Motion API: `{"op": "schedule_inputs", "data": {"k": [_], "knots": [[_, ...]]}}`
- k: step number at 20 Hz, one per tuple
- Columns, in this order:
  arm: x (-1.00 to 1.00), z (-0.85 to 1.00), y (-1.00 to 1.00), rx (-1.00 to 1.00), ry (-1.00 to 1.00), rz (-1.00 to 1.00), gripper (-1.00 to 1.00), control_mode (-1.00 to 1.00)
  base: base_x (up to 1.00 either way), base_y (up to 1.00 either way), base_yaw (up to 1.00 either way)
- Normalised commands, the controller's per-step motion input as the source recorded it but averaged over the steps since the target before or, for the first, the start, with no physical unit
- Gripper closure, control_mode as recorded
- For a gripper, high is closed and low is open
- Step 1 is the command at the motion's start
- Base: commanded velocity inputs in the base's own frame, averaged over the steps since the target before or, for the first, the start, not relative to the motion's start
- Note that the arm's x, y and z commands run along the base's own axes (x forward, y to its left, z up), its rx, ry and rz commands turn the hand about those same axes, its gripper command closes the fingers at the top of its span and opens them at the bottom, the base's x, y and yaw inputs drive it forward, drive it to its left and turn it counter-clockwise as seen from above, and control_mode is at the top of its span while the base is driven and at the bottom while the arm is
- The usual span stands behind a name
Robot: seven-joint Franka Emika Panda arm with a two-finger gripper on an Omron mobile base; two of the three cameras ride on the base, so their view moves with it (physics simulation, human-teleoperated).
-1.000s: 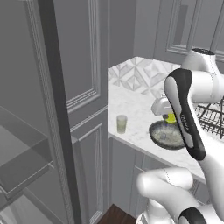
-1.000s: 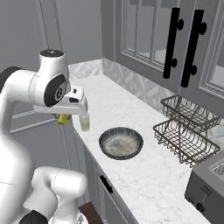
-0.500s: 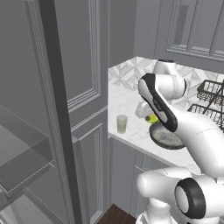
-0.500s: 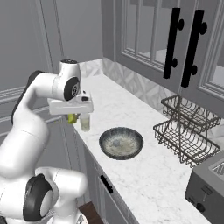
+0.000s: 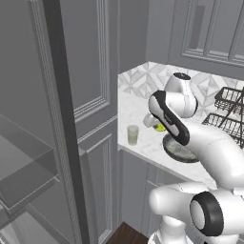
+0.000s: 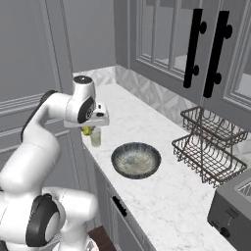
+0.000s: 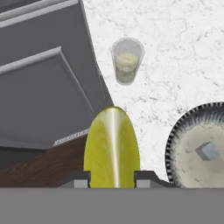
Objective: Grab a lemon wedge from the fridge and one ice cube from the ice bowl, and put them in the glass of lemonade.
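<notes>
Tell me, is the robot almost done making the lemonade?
About halfway. Done: the small yellow lemon wedge is out of the fridge, pinched in the claw above the counter edge. In hand: carrying it toward the clear glass of pale lemonade. Left: drop it in, then fetch the ice cube lying in the wide dark grey bowl and add that too.

From my hand view, the ice bowl (image 7: 195, 148) is cut by the right edge; the lemon wedge (image 7: 112, 148) hides its own lower end behind the fingertips (image 7: 81, 178).
</notes>
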Motion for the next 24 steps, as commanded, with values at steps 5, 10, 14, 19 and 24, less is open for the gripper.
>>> {"op": "schedule_inputs", "data": {"k": [5, 10, 14, 19, 24], "knots": [[0.96, -0.09, 0.29, 0.00, 0.00, -0.08, 1.00, -1.00, 0.00, 0.00, 0.00], [0.52, -0.10, -0.04, -0.01, 0.00, 0.00, 1.00, -1.00, 0.00, 0.00, 0.00], [0.40, -0.10, -0.09, 0.00, 0.00, 0.00, 1.00, -1.00, 0.00, 0.00, 0.00], [0.23, 0.00, -0.02, 0.00, 0.00, 0.00, 1.00, -1.00, 0.00, 0.00, 0.00], [0.20, 0.00, 0.00, 0.00, 0.00, 0.00, 1.00, -1.00, 0.00, 0.00, 0.00]]}}
